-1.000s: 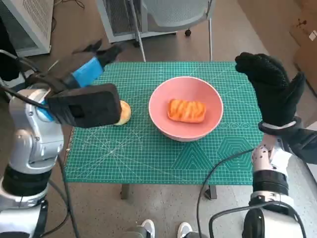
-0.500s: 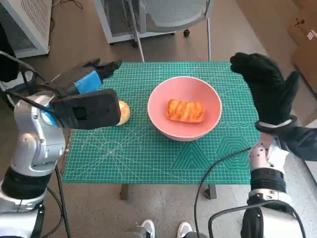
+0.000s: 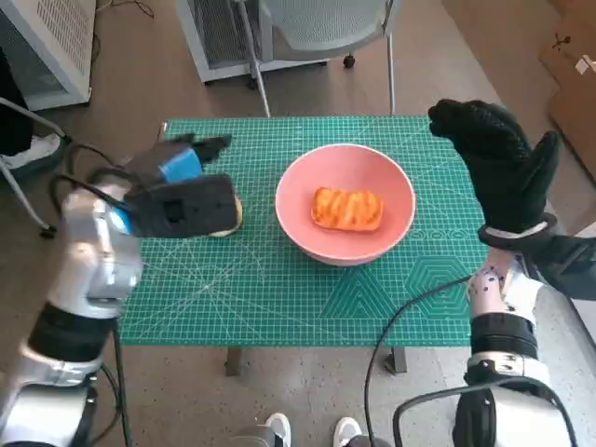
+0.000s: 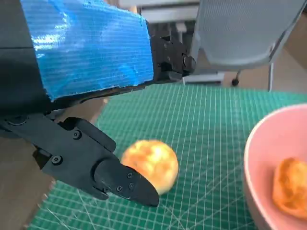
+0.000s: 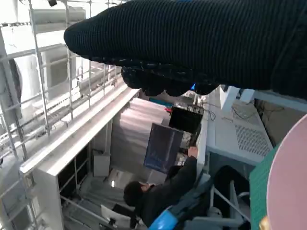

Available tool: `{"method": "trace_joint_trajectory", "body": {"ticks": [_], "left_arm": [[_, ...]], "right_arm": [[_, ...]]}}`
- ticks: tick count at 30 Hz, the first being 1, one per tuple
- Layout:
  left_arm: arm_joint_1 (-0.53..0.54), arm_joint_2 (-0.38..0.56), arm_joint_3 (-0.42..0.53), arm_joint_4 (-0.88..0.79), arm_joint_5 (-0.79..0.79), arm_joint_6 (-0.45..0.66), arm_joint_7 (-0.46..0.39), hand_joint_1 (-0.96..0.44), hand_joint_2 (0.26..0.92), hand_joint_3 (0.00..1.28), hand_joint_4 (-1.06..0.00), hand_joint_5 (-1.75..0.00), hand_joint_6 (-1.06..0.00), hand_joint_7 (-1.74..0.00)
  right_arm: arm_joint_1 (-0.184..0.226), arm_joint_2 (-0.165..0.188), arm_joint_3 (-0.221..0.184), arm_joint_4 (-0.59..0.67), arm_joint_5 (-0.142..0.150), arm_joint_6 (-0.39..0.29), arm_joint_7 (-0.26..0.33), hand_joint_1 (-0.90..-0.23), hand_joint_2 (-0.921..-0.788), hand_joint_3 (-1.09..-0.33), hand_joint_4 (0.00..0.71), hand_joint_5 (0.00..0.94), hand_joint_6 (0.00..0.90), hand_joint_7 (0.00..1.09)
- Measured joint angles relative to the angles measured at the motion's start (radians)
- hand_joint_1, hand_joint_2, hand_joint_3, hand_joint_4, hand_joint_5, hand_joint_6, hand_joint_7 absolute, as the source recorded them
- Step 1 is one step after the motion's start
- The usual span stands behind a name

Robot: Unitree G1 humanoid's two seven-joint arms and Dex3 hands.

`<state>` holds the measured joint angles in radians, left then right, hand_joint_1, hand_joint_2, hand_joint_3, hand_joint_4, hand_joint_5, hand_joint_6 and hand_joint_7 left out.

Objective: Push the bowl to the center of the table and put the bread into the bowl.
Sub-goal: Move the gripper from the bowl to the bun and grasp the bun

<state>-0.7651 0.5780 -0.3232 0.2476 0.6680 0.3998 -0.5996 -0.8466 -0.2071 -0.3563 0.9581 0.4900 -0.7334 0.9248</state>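
A pink bowl [image 3: 345, 240] stands near the middle of the green mat, with an orange glazed bread [image 3: 347, 209] lying inside it. A round golden bun [image 3: 231, 213] sits on the mat to the bowl's left; the left wrist view shows this bun [image 4: 150, 164] and the bowl's rim [image 4: 259, 172]. My left hand [image 3: 179, 160] hovers above the bun with fingers apart, holding nothing. My right hand [image 3: 494, 166] is raised upright beside the bowl's right side, fingers spread, empty.
The green cutting mat [image 3: 270, 289] covers the small table. A grey chair [image 3: 317, 28] stands behind the far edge. A cable [image 3: 410, 307] crosses the mat's front right corner. A person [image 5: 165, 191] sits at a screen in the right wrist view.
My left arm has drawn in toward the table's left side and its hand has dropped lower over the bun. The right hand has stayed raised.
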Motion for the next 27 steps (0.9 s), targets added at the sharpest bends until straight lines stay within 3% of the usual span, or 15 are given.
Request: {"method": "trace_joint_trajectory", "body": {"ticks": [19, 27], "left_arm": [[-0.084, -0.089, -0.119, 0.306, 0.054, -0.018, 0.085, -0.38, 0.717, 0.00, 0.00, 0.00, -0.16, -0.01], [-0.156, -0.132, -0.152, 0.486, 0.063, -0.057, 0.123, -0.33, 0.710, 0.00, 0.00, 0.00, -0.16, 0.00]], "right_arm": [[-0.005, -0.024, -0.010, 0.006, -0.001, 0.004, 0.008, -0.603, -0.921, -0.527, 0.273, 0.000, 0.380, 0.00], [-0.005, -0.026, -0.011, -0.001, -0.002, 0.008, 0.007, -0.603, -0.921, -0.527, 0.273, 0.000, 0.381, 0.00]]}}
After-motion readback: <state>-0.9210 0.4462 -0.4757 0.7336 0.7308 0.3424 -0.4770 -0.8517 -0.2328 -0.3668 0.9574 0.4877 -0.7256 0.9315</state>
